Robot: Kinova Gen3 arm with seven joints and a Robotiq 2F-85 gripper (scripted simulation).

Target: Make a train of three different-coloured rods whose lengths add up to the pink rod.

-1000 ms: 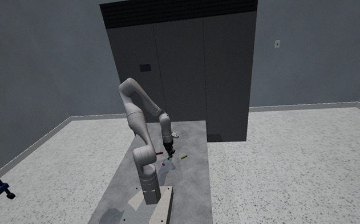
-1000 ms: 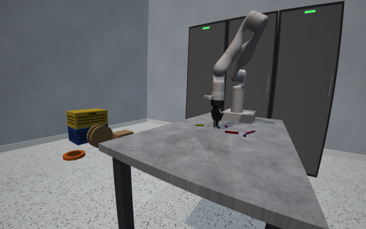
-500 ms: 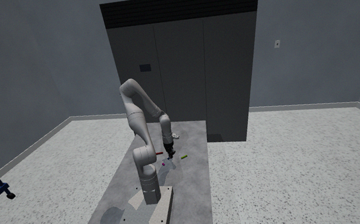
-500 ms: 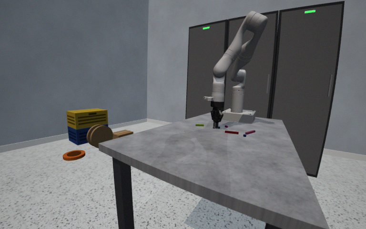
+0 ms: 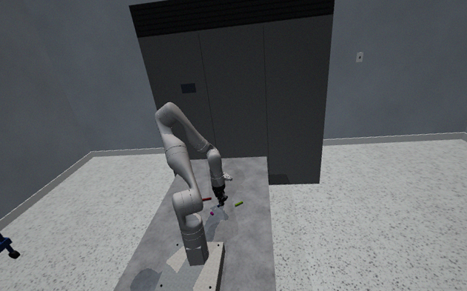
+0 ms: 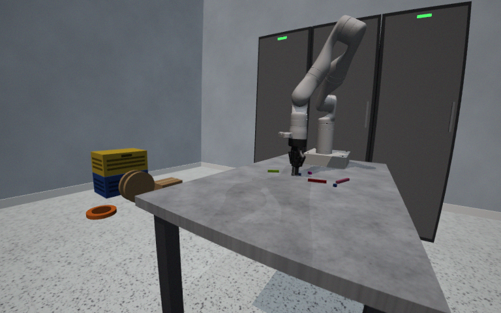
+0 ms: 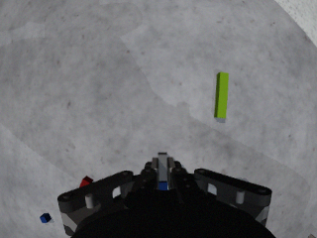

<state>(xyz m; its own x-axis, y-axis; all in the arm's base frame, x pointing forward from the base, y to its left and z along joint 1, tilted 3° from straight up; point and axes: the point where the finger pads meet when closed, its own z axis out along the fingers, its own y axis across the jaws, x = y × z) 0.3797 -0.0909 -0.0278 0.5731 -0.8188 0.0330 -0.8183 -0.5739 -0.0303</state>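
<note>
My gripper [image 6: 295,170] hangs straight down just above the table and is shut on a grey rod, with a small blue rod [image 7: 161,184] at its end, which also shows at the fingertips in the top view [image 5: 218,206]. A lime rod [image 7: 222,95] lies flat ahead of the fingers, also visible in the exterior view [image 6: 273,171]. A magenta rod [image 6: 309,172] lies close by the gripper. A red rod [image 6: 316,180] and the pink rod [image 6: 342,180] lie further out, with a second small blue rod [image 6: 334,185] between them. My arm hides the pink rod in the top view.
The robot's base block [image 6: 327,158] stands on the table behind the rods. Dark cabinets [image 6: 369,92] stand behind the table. On the floor are a yellow and blue crate [image 6: 119,169], wooden discs [image 6: 136,184] and an orange ring [image 6: 101,211].
</note>
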